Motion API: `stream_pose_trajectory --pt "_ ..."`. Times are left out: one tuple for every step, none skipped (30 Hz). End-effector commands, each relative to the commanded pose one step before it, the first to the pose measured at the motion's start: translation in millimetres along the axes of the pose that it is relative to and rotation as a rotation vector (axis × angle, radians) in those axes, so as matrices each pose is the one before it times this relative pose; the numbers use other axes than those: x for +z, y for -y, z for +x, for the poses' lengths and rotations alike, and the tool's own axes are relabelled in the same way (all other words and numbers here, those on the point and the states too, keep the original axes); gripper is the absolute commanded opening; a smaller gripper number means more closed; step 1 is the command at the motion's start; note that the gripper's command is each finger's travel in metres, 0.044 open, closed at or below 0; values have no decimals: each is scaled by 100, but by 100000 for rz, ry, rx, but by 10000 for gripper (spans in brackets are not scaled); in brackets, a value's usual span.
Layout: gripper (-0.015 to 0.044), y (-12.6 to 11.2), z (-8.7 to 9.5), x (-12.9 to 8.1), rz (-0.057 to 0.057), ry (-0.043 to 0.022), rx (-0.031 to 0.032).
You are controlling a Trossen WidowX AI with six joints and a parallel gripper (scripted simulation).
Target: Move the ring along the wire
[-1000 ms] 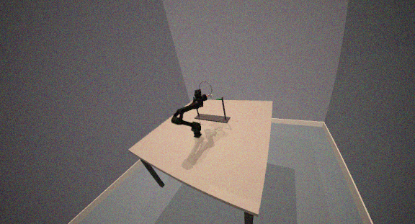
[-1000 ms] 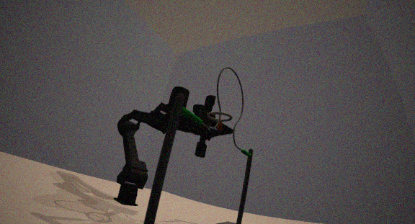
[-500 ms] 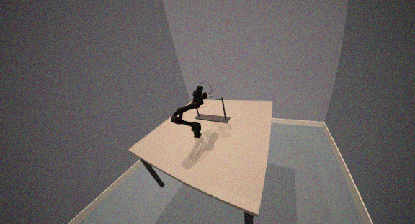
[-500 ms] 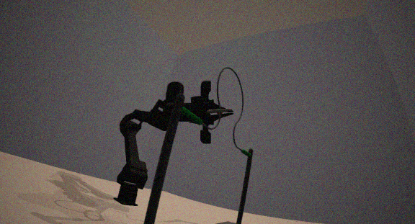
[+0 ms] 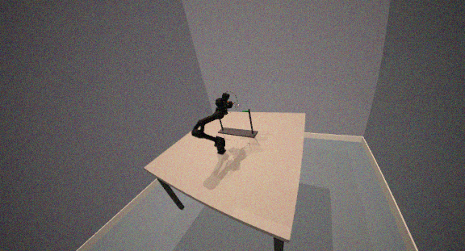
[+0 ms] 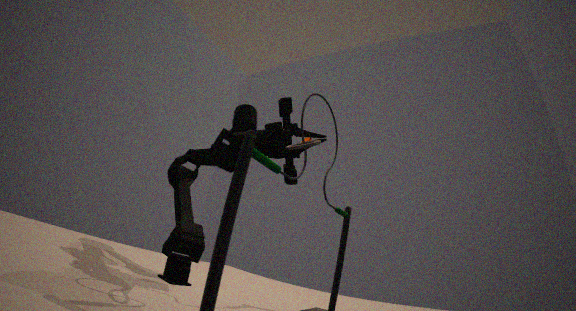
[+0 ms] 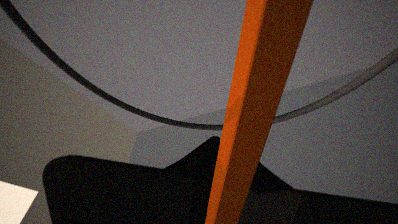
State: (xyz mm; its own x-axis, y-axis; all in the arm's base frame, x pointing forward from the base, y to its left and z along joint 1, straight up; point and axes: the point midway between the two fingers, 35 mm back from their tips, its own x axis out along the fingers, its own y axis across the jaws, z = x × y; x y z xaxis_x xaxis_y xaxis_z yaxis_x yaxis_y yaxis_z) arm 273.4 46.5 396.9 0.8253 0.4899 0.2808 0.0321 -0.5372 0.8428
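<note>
Grey-blue walls close in a corner of a room, and a pale wooden table (image 5: 258, 179) stands on dark legs over a bluish floor. On the far part of the table top lies a dark base plate (image 5: 238, 132) with two thin dark posts rising from it: the near post (image 6: 227, 222) leans across the foreground of the exterior view, and the far post (image 6: 341, 257) stands to its right. A thin grey wire (image 6: 331, 122) rises from the near post in a tall loop and comes down to the far post. A green sleeve (image 6: 266, 161) covers the wire just beside the near post's top, and a short green end (image 6: 342, 212) meets the top of the far post.

The black arm (image 6: 182, 202) stands on the table left of the plate and reaches up to the level of the loop. Its gripper (image 6: 305, 142) is nearly closed, clamped on the orange handle (image 7: 255, 115), which runs as a long bar up through the wrist view between the dark fingers. The ring (image 6: 311, 138) shows edge-on at the gripper's tip, inside the loop and past the green sleeve. Whether it clears the grey wire cannot be told.
</note>
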Motion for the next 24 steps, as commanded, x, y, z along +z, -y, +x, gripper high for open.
stream_pose_trajectory --pt "-150 -685 64 78 1576 303 117" --pt "-150 -71 -9 6 -133 -5 -285" --pt "-150 -57 -7 5 -250 6 -363" --pt "-150 -53 -7 5 -295 10 -390" --pt "-150 -51 -7 5 -309 13 -391" --pt "-150 -50 -7 5 -314 14 -386" --pt "-150 -22 -3 2 -489 31 -495" --pt "-150 -10 -1 2 -597 42 -571" --pt "-150 -6 -1 2 -632 47 -591" --pt "-150 -5 -1 2 -638 49 -587" --pt "-150 -4 -2 3 -638 50 -579" --pt "-150 14 1 0 -757 62 -655" --pt "-150 22 3 0 -831 71 -704" --pt "-150 25 3 0 -850 74 -712" --pt "-150 25 2 1 -850 76 -705" --pt "-150 26 2 2 -848 77 -699" --pt "-150 35 4 -1 -914 85 -740" --pt "-150 40 5 -1 -955 90 -765" --pt "-150 41 5 0 -964 93 -767" --pt "-150 42 4 0 -963 94 -763" --pt "-150 42 4 1 -962 95 -758" --pt "-150 46 6 -1 -993 100 -776" --pt "-150 48 6 -1 -1012 103 -787" --pt "-150 49 6 -1 -1016 105 -787"
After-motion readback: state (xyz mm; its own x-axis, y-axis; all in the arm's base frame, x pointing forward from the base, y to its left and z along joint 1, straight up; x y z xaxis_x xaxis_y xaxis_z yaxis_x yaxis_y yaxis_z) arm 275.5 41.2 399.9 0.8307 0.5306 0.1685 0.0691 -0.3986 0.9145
